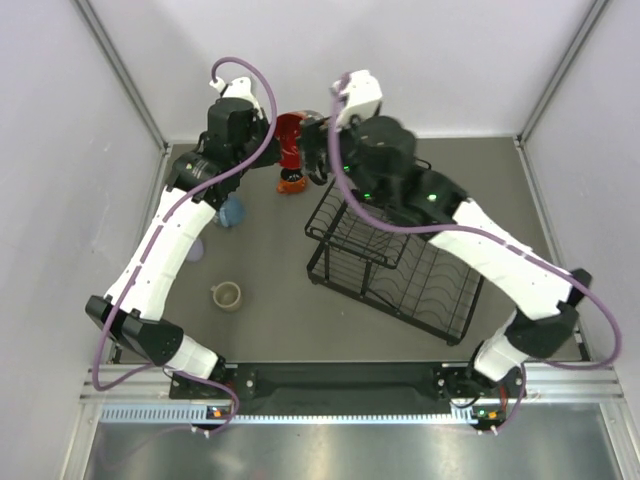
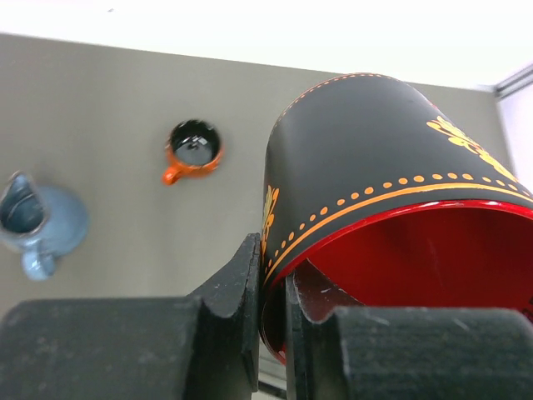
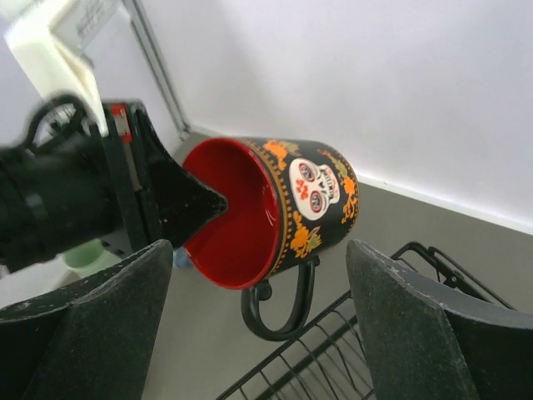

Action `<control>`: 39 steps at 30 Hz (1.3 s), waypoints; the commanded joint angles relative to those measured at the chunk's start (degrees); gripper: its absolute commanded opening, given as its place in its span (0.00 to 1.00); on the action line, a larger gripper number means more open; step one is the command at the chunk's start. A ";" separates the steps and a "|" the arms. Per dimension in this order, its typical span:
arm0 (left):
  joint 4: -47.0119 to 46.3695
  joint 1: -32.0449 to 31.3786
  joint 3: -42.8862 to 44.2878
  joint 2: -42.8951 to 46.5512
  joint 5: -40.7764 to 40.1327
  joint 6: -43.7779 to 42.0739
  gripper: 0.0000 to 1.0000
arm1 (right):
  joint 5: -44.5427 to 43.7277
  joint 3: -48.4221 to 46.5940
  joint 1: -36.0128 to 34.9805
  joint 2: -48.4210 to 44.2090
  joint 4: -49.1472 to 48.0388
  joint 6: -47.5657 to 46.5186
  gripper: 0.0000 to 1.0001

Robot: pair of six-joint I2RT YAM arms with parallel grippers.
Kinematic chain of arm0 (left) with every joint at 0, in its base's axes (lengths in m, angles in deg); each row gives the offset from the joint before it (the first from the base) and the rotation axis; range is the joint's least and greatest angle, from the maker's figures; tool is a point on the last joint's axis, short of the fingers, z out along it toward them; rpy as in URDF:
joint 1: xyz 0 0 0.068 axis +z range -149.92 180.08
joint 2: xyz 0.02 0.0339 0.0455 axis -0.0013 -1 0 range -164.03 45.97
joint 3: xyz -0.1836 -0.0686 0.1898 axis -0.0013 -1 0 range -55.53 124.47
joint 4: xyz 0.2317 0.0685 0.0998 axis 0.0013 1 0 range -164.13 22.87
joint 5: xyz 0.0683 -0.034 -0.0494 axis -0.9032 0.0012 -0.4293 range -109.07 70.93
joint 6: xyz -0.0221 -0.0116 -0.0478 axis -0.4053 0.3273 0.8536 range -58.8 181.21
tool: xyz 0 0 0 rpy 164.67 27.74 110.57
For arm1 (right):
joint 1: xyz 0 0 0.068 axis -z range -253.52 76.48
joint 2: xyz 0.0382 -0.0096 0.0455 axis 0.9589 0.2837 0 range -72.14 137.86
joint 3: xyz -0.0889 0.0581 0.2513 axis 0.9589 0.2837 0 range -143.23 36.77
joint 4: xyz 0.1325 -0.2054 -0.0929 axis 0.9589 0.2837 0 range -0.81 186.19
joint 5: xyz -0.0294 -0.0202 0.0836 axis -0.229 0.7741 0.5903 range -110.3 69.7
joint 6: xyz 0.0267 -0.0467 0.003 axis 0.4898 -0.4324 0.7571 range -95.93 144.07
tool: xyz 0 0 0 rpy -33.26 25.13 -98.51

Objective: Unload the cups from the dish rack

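My left gripper (image 2: 275, 308) is shut on the rim of the large patterned mug (image 2: 375, 150), one finger inside its red interior and one outside. It holds the mug tilted in the air at the back of the table (image 1: 290, 138), its black handle hanging down in the right wrist view (image 3: 275, 208). My right gripper (image 3: 262, 317) is open and empty, facing the mug from just over the black wire dish rack (image 1: 400, 260). No cup shows in the rack. The orange cup (image 1: 291, 182), blue mug (image 1: 232, 210) and beige mug (image 1: 228, 296) stand on the table.
The orange cup (image 2: 193, 148) and blue mug (image 2: 42, 221) lie below the held mug. A pale lavender tumbler (image 1: 197, 249) peeks out beside the left arm. A mint-green shape (image 3: 83, 254) shows behind the left gripper. The rack's corner (image 3: 333, 358) is under my right gripper.
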State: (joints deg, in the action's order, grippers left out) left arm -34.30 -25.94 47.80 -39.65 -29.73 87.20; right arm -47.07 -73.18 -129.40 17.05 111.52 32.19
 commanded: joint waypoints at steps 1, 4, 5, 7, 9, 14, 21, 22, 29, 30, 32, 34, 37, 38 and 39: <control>-7.14 -0.17 4.51 5.03 -1.56 0.90 0.00 | -7.85 -3.42 -2.65 2.91 -5.36 -7.49 0.84; -6.96 -0.17 4.16 5.64 -0.95 1.33 0.00 | -11.02 -1.86 -2.66 5.38 -7.46 -9.51 0.81; -7.05 -0.17 3.99 5.99 -0.77 1.86 0.00 | -11.20 -1.24 -2.66 5.64 -8.00 -9.70 0.78; -7.31 -0.08 3.20 6.43 0.54 2.39 0.00 | -11.29 -0.18 -2.66 6.78 -9.40 -9.88 0.75; -8.80 -0.17 2.15 7.57 1.69 3.18 0.00 | -11.82 -0.18 -2.66 7.84 -9.76 -9.62 0.70; -12.06 -0.17 -1.72 9.86 4.06 5.46 0.00 | -12.88 -0.44 -2.48 10.30 -11.51 -8.47 0.53; -13.90 -0.17 -2.34 10.65 6.17 6.87 0.00 | -10.94 -1.84 -2.04 11.97 -11.95 -5.13 0.22; -15.04 -0.17 -3.30 11.00 6.96 7.13 0.00 | -10.77 -1.93 -2.04 11.97 -11.96 -4.96 0.16; -20.14 -0.17 -6.65 13.73 13.11 10.03 0.00 | -8.04 -0.35 -0.46 10.57 -12.04 -0.83 0.00; -20.84 -0.17 -6.91 13.82 13.81 10.30 0.00 | -7.69 -0.18 -0.20 10.31 -12.13 -0.13 0.00; -22.34 -0.17 -7.44 14.08 15.48 10.30 0.00 | -7.43 -0.09 0.15 10.13 -12.13 -0.03 0.00; -22.87 -0.17 -7.61 14.17 15.93 10.13 0.00 | -6.29 0.17 0.33 10.04 -12.13 0.05 0.00; -23.66 -0.17 -7.79 14.34 16.19 9.77 0.00 | -3.57 0.70 1.12 10.04 -12.74 0.84 0.00; -23.92 -0.17 -7.88 14.61 16.28 9.69 0.00 | -2.86 0.96 1.30 10.04 -13.09 1.02 0.00; -24.80 -0.17 -8.31 14.87 16.45 9.68 0.00 | -2.25 1.31 1.73 9.95 -14.49 1.37 0.00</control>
State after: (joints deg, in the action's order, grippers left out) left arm -37.88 -25.20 37.09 -31.50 -25.31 93.04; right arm -59.44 -72.33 -128.83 29.68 102.95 26.57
